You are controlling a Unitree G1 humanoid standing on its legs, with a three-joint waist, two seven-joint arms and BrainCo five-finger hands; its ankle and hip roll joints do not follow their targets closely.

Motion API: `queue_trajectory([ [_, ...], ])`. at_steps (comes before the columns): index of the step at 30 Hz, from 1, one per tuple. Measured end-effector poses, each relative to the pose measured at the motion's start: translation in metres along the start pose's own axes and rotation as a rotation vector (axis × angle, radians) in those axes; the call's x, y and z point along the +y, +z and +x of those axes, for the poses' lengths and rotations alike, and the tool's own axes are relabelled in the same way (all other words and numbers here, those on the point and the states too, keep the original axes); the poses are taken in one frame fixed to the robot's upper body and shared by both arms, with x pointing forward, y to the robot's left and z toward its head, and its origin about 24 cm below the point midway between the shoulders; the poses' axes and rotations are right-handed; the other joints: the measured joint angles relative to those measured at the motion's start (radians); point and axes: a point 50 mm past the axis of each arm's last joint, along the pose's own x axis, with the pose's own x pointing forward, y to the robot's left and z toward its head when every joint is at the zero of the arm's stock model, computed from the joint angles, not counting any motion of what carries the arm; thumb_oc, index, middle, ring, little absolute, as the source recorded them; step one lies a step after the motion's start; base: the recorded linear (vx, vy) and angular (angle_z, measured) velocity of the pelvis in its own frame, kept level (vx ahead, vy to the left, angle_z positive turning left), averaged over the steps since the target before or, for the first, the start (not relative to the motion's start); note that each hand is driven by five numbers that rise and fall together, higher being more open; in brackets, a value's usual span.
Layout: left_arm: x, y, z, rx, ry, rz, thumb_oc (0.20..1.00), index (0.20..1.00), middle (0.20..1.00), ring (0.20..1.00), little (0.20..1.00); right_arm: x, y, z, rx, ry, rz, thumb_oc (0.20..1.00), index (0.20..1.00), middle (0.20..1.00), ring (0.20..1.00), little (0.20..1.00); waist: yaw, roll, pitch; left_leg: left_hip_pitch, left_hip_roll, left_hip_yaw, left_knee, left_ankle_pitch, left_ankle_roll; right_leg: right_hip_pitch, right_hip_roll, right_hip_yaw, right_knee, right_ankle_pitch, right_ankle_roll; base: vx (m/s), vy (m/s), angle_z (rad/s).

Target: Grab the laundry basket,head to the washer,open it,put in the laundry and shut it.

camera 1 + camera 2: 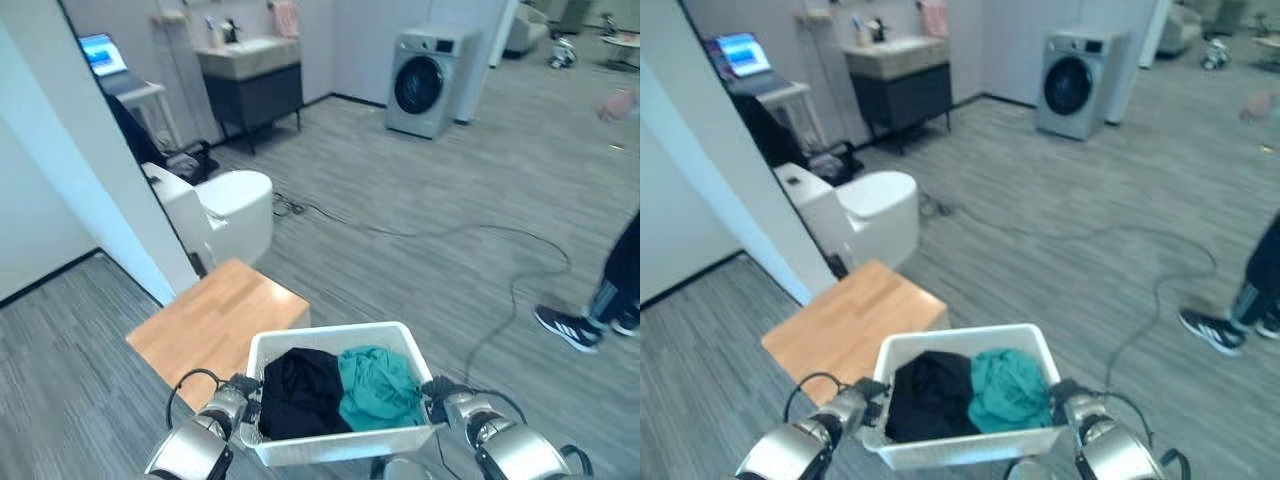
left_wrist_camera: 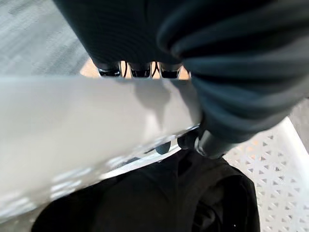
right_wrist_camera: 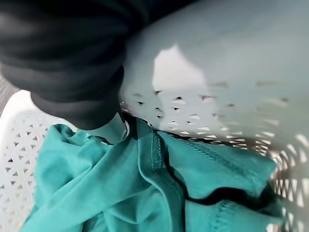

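While the white laundry basket is seen low in the head views, it is gripped at its two short ends: the left robot hand is clamped on the left rim and the right robot hand on the right rim. In the left wrist view the dark-tipped fingers are curled over the outer side of the basket's rim, with the thumb pressed on the inner side, so that the rim is pinched. In the right wrist view the thumb is hooked inside the perforated wall, just above the laundry. Two garments are carried in the basket: a black one on the left half and a teal one on the right half, touching each other in the middle. A light wooden surface is seen just beyond and to the left of the basket. Past it a white toilet stands by a partition wall. The washer, its round door closed, is placed well apart at the far side of the room, with a dark vanity and sink to its left. An open laptop is set on a small stand further left. A person's legs and dark sneakers are seen at the right edge, on the grey plank floor
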Motion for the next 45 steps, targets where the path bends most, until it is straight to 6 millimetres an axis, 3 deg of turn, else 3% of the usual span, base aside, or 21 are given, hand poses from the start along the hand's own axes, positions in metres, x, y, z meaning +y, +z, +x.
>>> queue_trajectory([
  [1,0.001,0.001,0.000,-0.002,0.002,-0.004,0.200,0.200,0.200,0.200,0.200,0.001,0.000,0.000,0.000,0.001,0.001,0.200,0.200,0.200,0.200,0.200,-0.015,-0.004,0.000,-0.003,0.007,0.022,-0.021,0.018,-0.002,0.021,0.017,0.045,0.059,-0.037,0.016,-0.15,-0.198,-0.24],
  [2,0.003,0.000,0.000,0.001,0.006,-0.008,0.200,0.200,0.200,0.200,0.200,0.002,0.001,0.000,-0.004,0.005,0.002,0.200,0.200,0.200,0.200,0.200,-0.015,-0.002,0.000,-0.005,0.014,0.029,-0.033,0.034,-0.007,0.038,0.033,0.046,0.104,-0.081,0.005,-0.09,-0.179,-0.79],
  [3,0.008,-0.002,0.001,0.005,0.015,-0.003,0.200,0.200,0.200,0.200,0.200,0.006,0.002,0.000,-0.010,0.016,0.003,0.200,0.200,0.200,0.200,0.200,0.015,0.003,0.004,-0.006,0.037,0.085,-0.062,0.061,-0.028,0.116,0.056,-0.062,0.055,-0.128,-0.003,-0.02,-0.247,-1.13],
  [4,0.010,-0.002,0.001,0.006,0.017,-0.003,0.200,0.200,0.200,0.200,0.200,0.008,0.002,0.000,-0.007,0.021,0.004,0.200,0.200,0.200,0.200,0.200,0.028,-0.007,0.006,-0.010,0.037,0.108,-0.058,0.064,-0.035,0.178,0.073,-0.092,-0.066,-0.136,-0.009,0.02,-0.169,-1.19],
  [5,0.007,-0.002,0.001,0.005,0.012,-0.007,0.200,0.200,0.200,0.200,0.200,0.004,-0.002,0.000,0.005,0.004,0.017,0.200,0.200,0.200,0.200,0.200,0.012,0.011,0.017,-0.009,0.059,0.105,-0.057,0.069,-0.048,0.220,0.121,-0.083,-0.162,-0.067,-0.085,0.06,-0.193,-0.56],
  [9,-0.002,-0.018,-0.001,0.050,-0.033,-0.017,0.200,0.200,0.200,0.200,0.200,0.000,-0.018,0.000,0.048,-0.006,0.019,0.200,0.200,0.200,0.200,0.200,-0.052,-0.019,0.012,-0.007,0.130,0.126,-0.004,0.054,-0.113,0.194,0.193,0.001,-0.143,-0.097,-0.142,0.16,-0.328,-0.59],
  [12,-0.001,-0.018,0.000,0.052,-0.033,-0.043,0.200,0.200,0.200,0.200,0.200,-0.001,-0.015,0.000,0.026,-0.006,0.008,0.200,0.200,0.200,0.200,0.200,-0.092,-0.025,-0.002,-0.031,0.188,0.143,0.074,0.039,-0.175,0.151,0.237,0.028,-0.078,-0.127,-0.187,0.07,-0.217,-0.50],
  [13,0.000,-0.021,0.000,0.058,-0.030,-0.044,0.200,0.200,0.200,0.200,0.200,0.001,-0.015,0.000,0.025,-0.002,0.006,0.200,0.200,0.200,0.200,0.200,-0.074,-0.033,-0.003,-0.059,0.209,0.073,0.183,0.053,-0.211,0.152,0.251,0.074,-0.084,-0.124,-0.213,0.02,-0.018,-0.93],
  [14,-0.001,-0.025,-0.001,0.068,-0.035,-0.045,0.200,0.200,0.200,0.200,0.200,0.002,-0.015,0.000,0.025,-0.001,-0.017,0.200,0.200,0.200,0.200,0.200,-0.051,-0.036,-0.010,-0.092,0.177,-0.056,0.224,0.026,-0.204,0.157,0.263,0.117,-0.102,-0.094,-0.234,0.02,0.018,-1.30],
  [15,-0.005,-0.025,-0.001,0.068,-0.045,-0.044,0.200,0.200,0.200,0.200,0.200,-0.005,-0.011,0.000,0.016,-0.016,-0.035,0.200,0.200,0.200,0.200,0.200,-0.041,-0.035,-0.009,-0.130,0.085,-0.243,0.205,-0.001,-0.200,0.157,0.268,0.156,-0.152,-0.059,-0.234,0.07,0.037,-1.16],
  [16,-0.008,-0.017,-0.001,0.051,-0.053,-0.046,0.200,0.200,0.200,0.200,0.200,-0.010,-0.009,0.000,0.013,-0.027,-0.036,0.200,0.200,0.200,0.200,0.200,-0.041,-0.032,-0.006,-0.159,0.021,-0.297,0.085,0.007,-0.180,0.172,0.274,0.166,-0.233,-0.008,-0.212,0.15,0.070,-0.74],
  [20,-0.006,-0.011,-0.001,0.016,-0.045,-0.055,0.200,0.200,0.200,0.200,0.200,-0.010,-0.004,0.000,-0.006,-0.027,-0.031,0.200,0.200,0.200,0.200,0.200,-0.030,-0.040,0.016,-0.173,0.011,-0.249,-0.153,0.132,-0.171,0.254,0.323,0.187,-0.403,0.050,-0.191,0.12,0.080,-0.34],
  [21,-0.004,-0.010,0.000,0.010,-0.040,-0.054,0.200,0.200,0.200,0.200,0.200,-0.009,0.000,0.000,-0.025,-0.028,-0.030,0.200,0.200,0.200,0.200,0.200,-0.017,-0.042,0.022,-0.170,0.011,-0.238,-0.112,0.132,-0.162,0.265,0.326,0.181,-0.407,0.065,-0.203,0.13,0.108,-0.65],
  [23,-0.001,-0.011,0.000,0.018,-0.036,-0.053,0.200,0.200,0.200,0.200,0.200,-0.007,-0.003,0.000,-0.027,-0.021,-0.025,0.200,0.200,0.200,0.200,0.200,-0.047,-0.043,0.019,-0.136,-0.008,-0.195,-0.044,0.132,-0.142,0.306,0.327,0.179,-0.444,0.068,-0.225,0.15,0.103,-0.23],
  [26,-0.007,-0.014,-0.001,0.024,-0.049,-0.053,0.200,0.200,0.200,0.200,0.200,-0.008,-0.018,-0.001,0.010,-0.024,0.014,0.200,0.200,0.200,0.200,0.200,-0.057,-0.026,0.009,-0.026,-0.038,-0.195,-0.117,0.122,-0.120,0.321,0.332,0.185,-0.440,0.080,-0.219,0.10,0.060,-0.09],
  [28,-0.011,-0.027,-0.002,0.056,-0.058,-0.057,0.200,0.200,0.200,0.200,0.200,-0.006,-0.030,-0.001,0.037,-0.019,0.020,0.200,0.200,0.200,0.200,0.200,-0.056,-0.006,0.000,0.047,-0.024,-0.197,-0.175,0.126,-0.113,0.319,0.359,0.187,-0.440,0.093,-0.240,0.06,0.038,-0.01],
  [32,-0.012,-0.034,-0.003,0.073,-0.062,-0.062,0.200,0.200,0.200,0.200,0.200,-0.006,-0.031,-0.001,0.050,-0.019,0.105,0.200,0.200,0.200,0.200,0.200,-0.040,0.000,-0.002,0.058,-0.016,-0.196,-0.172,0.116,-0.072,0.305,0.372,0.191,-0.441,0.098,-0.249,0.06,0.033,-0.02],
  [34,-0.009,-0.019,-0.001,0.021,-0.051,-0.090,0.200,0.200,0.200,0.200,0.200,-0.006,-0.025,-0.001,0.031,-0.019,0.141,0.200,0.200,0.200,0.200,0.200,-0.028,0.001,-0.002,0.061,-0.023,-0.193,-0.170,0.111,-0.067,0.303,0.366,0.199,-0.436,0.090,-0.240,0.01,0.006,-0.10],
  [38,0.013,0.027,-0.001,-0.126,-0.017,-0.140,0.200,0.200,0.200,0.200,0.200,-0.009,0.015,-0.002,-0.102,-0.013,0.167,0.200,0.200,0.200,0.200,0.200,-0.025,0.017,-0.013,0.042,-0.028,-0.194,-0.164,0.109,-0.068,0.275,0.355,0.201,-0.397,0.077,-0.219,0.01,-0.017,0.00],
  [40,0.012,0.040,-0.003,-0.185,-0.044,-0.253,0.200,0.200,0.200,0.200,0.200,-0.010,0.023,-0.002,-0.114,-0.017,0.166,0.200,0.200,0.200,0.200,0.200,-0.020,0.018,-0.015,0.040,-0.032,-0.195,-0.152,0.108,-0.067,0.263,0.350,0.200,-0.374,0.072,-0.220,0.03,-0.015,0.05],
  [45,0.008,0.036,-0.003,-0.164,-0.066,-0.346,0.200,0.200,0.200,0.200,0.200,-0.008,0.011,-0.001,-0.085,-0.016,0.209,0.200,0.200,0.200,0.200,0.200,-0.005,0.015,-0.018,0.023,-0.032,-0.207,-0.119,0.102,-0.054,0.257,0.345,0.177,-0.352,0.065,-0.226,0.04,-0.002,0.11],
])
